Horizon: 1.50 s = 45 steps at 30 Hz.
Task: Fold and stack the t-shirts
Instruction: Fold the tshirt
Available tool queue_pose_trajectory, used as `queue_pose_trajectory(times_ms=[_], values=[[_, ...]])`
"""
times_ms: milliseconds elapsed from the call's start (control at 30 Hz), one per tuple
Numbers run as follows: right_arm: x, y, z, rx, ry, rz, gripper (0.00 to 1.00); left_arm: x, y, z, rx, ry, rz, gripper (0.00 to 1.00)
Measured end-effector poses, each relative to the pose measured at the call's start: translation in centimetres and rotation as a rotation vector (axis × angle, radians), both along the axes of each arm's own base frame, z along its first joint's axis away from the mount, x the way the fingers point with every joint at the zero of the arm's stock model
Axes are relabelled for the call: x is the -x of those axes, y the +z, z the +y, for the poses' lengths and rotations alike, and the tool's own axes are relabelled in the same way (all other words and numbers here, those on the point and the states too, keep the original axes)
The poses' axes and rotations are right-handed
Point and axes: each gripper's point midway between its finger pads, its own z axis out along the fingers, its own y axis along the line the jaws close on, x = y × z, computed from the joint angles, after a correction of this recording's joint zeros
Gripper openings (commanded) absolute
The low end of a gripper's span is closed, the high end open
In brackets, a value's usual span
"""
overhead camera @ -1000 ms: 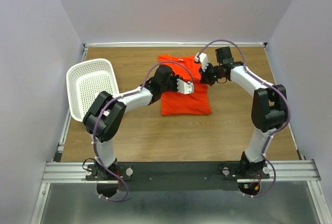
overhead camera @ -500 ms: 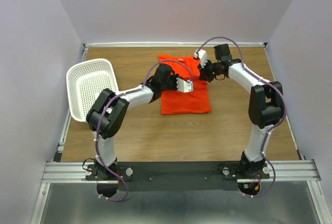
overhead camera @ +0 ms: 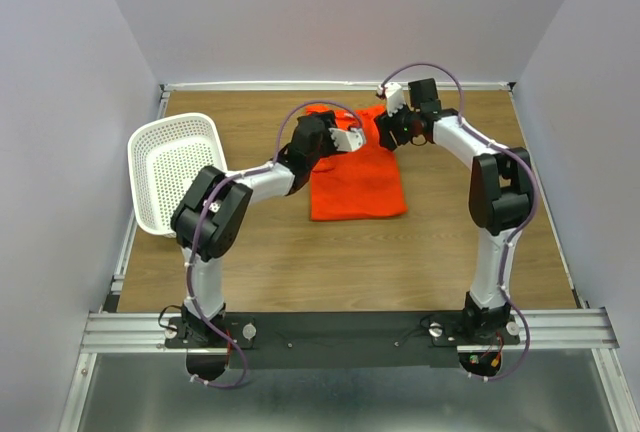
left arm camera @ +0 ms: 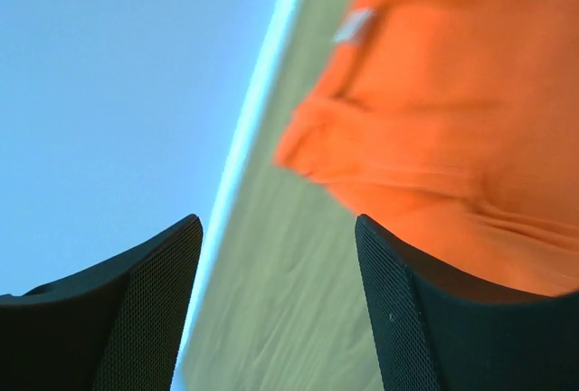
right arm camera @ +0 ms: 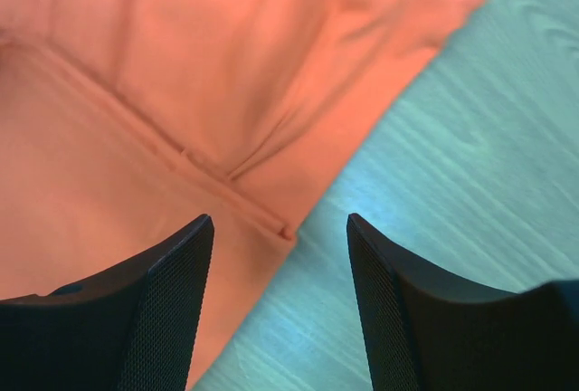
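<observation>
The orange-red t-shirt (overhead camera: 357, 182) lies partly folded on the wooden table (overhead camera: 300, 252), its far edge rumpled. My left gripper (overhead camera: 352, 138) hovers over the shirt's far left part with its jaws open. In the left wrist view that gripper (left arm camera: 279, 228) has only bare table between its fingers, with the t-shirt (left arm camera: 443, 128) and its white label (left arm camera: 355, 24) to the right. My right gripper (overhead camera: 391, 105) sits at the shirt's far right corner, open. In the right wrist view that gripper (right arm camera: 279, 228) stands apart over a hem corner of the t-shirt (right arm camera: 136, 92).
A white perforated basket (overhead camera: 175, 167) stands tilted at the table's left edge. Grey walls close in the table at the back and sides. A metal rail (overhead camera: 340, 327) with both arm bases runs along the near edge.
Both grippers were shut on the shirt's middle. They have opened and let go of the cloth, and both have moved a little toward the back wall.
</observation>
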Motion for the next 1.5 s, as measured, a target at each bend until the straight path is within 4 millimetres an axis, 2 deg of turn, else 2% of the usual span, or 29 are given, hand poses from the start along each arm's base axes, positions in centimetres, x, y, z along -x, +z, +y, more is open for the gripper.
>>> queue_pose_trajectory(times_ms=[67,133,200,233,267,333,367,400,467,567,600,667,700,767,867,1033,1200,1500], values=[[-0.6,0.6,-0.2,-0.010,-0.037,-0.018,0.67,-0.6,2.2,1.3,0.045,0.090,-0.055,0.81],[-0.7,1.5,-0.5,-0.029,-0.048,-0.037,0.67,-0.4,4.9,2.4,0.111,0.159,-0.088,0.80],[0.5,2.8,-0.5,-0.057,0.006,-0.060,0.66,0.5,8.4,3.2,0.221,0.191,-0.111,0.79],[1.4,3.4,-0.5,-0.066,0.049,-0.075,0.62,1.6,10.8,3.1,0.300,0.163,-0.108,0.73],[2.8,4.1,-0.5,-0.073,0.102,-0.084,0.40,2.2,11.9,2.9,0.341,0.140,-0.100,0.70],[4.6,5.3,-0.2,-0.099,0.178,-0.099,0.18,4.1,15.3,2.2,0.453,0.061,-0.075,0.55],[5.3,5.9,0.1,-0.116,0.209,-0.104,0.01,4.7,15.9,1.4,0.501,0.023,-0.036,0.47],[5.8,6.3,0.5,-0.132,0.239,-0.106,0.00,5.2,16.0,0.4,0.546,-0.010,0.016,0.21],[6.3,6.6,0.9,-0.167,0.239,-0.085,0.00,5.0,13.7,-1.6,0.597,-0.035,0.156,0.10],[7.2,6.0,1.4,-0.206,0.221,-0.021,0.01,4.5,6.9,-4.0,0.606,-0.006,0.401,0.06],[7.5,5.7,1.4,-0.217,0.209,0.004,0.01,4.7,3.4,-4.4,0.592,0.027,0.496,0.05],[8.0,5.3,1.5,-0.232,0.192,0.037,0.01,5.7,-1.6,-4.2,0.562,0.097,0.640,0.02],[8.4,4.8,1.5,-0.239,0.178,0.064,0.01,6.8,-4.8,-3.7,0.531,0.154,0.731,0.02],[8.8,4.3,1.4,-0.246,0.165,0.095,0.01,7.9,-7.1,-3.2,0.508,0.210,0.808,0.02],[9.0,3.4,1.5,-0.252,0.149,0.131,0.01,8.0,-7.2,-3.0,0.516,0.247,0.825,0.02],[9.4,1.8,1.5,-0.255,0.131,0.187,0.01,6.3,-6.1,-3.6,0.551,0.270,0.792,0.02],[9.5,1.6,1.5,-0.258,0.126,0.196,0.01,6.5,-8.0,-3.5,0.526,0.295,0.825,0.02],[9.5,1.6,1.5,-0.258,0.126,0.197,0.00,6.9,-8.3,-3.3,0.514,0.298,0.843,0.02]])
